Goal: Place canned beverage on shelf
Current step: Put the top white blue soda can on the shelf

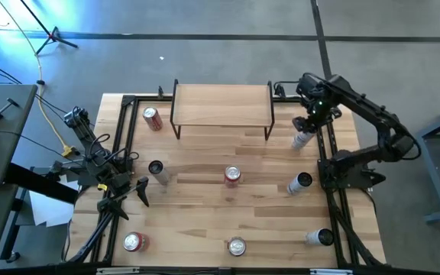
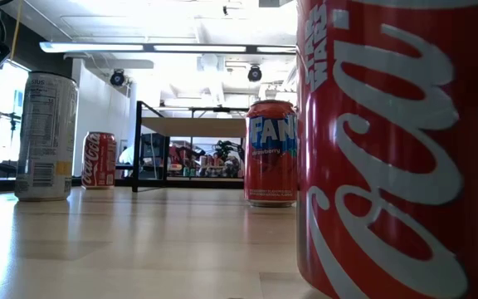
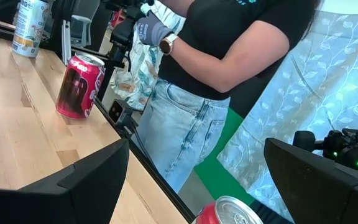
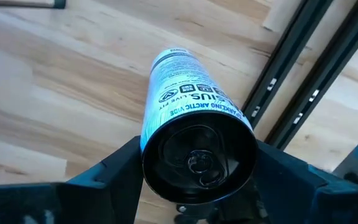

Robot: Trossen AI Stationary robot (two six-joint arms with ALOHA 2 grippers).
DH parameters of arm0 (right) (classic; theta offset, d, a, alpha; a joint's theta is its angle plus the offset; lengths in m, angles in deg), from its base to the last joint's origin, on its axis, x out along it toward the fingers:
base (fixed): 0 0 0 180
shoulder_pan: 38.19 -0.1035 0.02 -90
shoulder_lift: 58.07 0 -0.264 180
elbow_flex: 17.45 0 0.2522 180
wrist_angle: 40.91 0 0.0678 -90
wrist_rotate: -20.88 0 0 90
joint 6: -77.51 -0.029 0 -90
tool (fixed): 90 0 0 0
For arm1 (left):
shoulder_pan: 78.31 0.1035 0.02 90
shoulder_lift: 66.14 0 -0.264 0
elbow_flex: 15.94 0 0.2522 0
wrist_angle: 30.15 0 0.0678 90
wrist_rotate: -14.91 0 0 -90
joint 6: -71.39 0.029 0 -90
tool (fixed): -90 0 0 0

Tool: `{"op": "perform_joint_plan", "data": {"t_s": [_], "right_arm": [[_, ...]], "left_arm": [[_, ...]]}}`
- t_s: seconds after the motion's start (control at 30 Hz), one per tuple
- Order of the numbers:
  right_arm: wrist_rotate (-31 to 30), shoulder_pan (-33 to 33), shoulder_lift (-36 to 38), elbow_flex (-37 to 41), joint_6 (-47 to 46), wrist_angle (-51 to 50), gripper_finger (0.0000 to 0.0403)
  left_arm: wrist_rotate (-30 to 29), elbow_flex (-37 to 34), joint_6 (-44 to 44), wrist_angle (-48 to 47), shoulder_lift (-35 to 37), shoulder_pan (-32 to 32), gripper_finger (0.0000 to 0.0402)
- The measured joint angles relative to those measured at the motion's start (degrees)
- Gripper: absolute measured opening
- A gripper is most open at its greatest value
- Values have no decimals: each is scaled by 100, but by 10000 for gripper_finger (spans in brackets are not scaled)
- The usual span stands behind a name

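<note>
Right wrist view shows the right claw [image 4: 197,180] clenched on a slim white can [image 4: 188,118], one finger on each side of the body just under the dark top rim; the can seems to lean only from the camera's angle, so treat it as upright, not tilted. High view places this can [image 1: 302,139] at the counter's [image 1: 197,221] far right, just beside the shelf's [image 1: 221,105] right end, close to the black frame rail [image 1: 328,153]; whether its base touches the counter cannot be told.

Handling notes for you, as judgement: the can is a thin-walled metal cylinder; stiff along its length, easily dented across it; use no more squeeze than the hold needs. Its printed skin is smooth and probably slippery, so the can may rotate between the fingers; keep it upright until you set it down. Weight depends on whether it is full, which the views do not reveal. The best hold is across the body near the top, where the rim stiffens the wall.

The shelf top is bare plank; lift the base clear of its edge first. The left claw [image 1: 132,191] waits released at the counter's left edge.
</note>
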Motion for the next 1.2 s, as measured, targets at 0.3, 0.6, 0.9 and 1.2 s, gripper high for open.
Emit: {"op": "perform_joint_plan", "data": {"t_s": [0.3,0.6,0.9,1.2], "right_arm": [[-400,-677,-29,-10,545,-228,246],[-563,-1501,-18,-10,665,-294,246],[-588,-2316,-18,-12,322,-209,246],[-671,-3070,-600,-879,-413,-291,246]], "left_arm": [[0,0,0,2,0,0,360],[0,1,0,0,0,2,360],[0,2,0,2,0,1,360],[0,0,0,0,0,1,360]]}}
